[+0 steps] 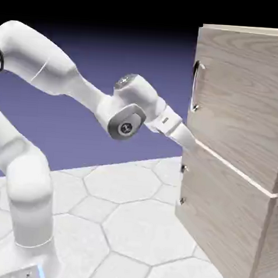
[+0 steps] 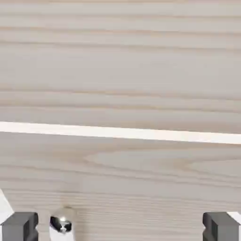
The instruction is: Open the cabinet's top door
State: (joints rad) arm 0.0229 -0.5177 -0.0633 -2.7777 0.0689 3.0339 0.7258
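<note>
The cabinet (image 1: 240, 148) is standing on the tiled floor at the right, its front facing the arm (image 1: 64, 77). The top door (image 1: 243, 96) is lying flush and shut, its thin curved bar handle (image 1: 195, 87) sitting just inside the door's left vertical edge. The claw (image 1: 188, 137) is reaching low of that handle, pressing up close to the pale seam (image 2: 120, 133) between the top door and the lower panel (image 1: 217, 217). In the hand view wood grain is filling nearly everything; the two grey fingertips (image 2: 20, 227) are showing wide apart at the bottom corners, so the claw is standing open and gripping nothing. The top end of the lower panel's handle is showing just beside the left fingertip. Open tiled floor is spreading between the robot's base and the cabinet front. The handle is sitting above the claw, apart from it.
</note>
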